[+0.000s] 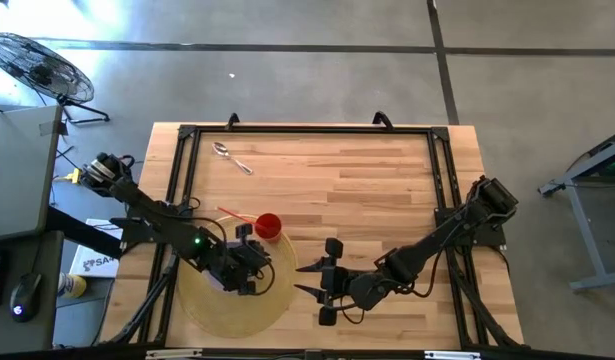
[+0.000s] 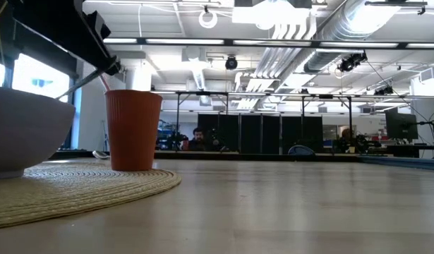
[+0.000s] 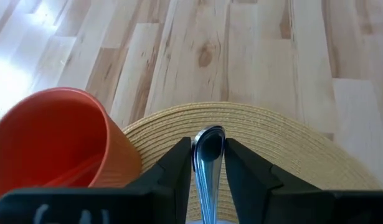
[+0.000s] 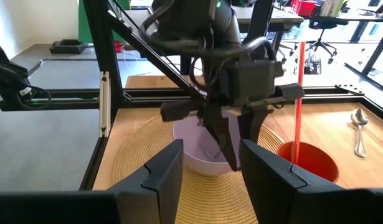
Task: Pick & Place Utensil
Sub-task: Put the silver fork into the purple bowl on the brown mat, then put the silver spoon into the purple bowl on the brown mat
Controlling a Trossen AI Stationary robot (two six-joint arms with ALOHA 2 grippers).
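Evidently the placing step is in hand: the left end effector hangs over the pale lilac bowl on the round woven straw placemat, its dark fingers standing slightly apart either side of a shiny metal spoon; whether they grip it I cannot tell. Just beside stands the ribbed orange cup with a red straw. A second metal spoon lies well apart on the wooden counter. The right end effector waits nearby, fingers parted and empty. Next, the spoon should drop into the bowl, then the arm must lift clear.
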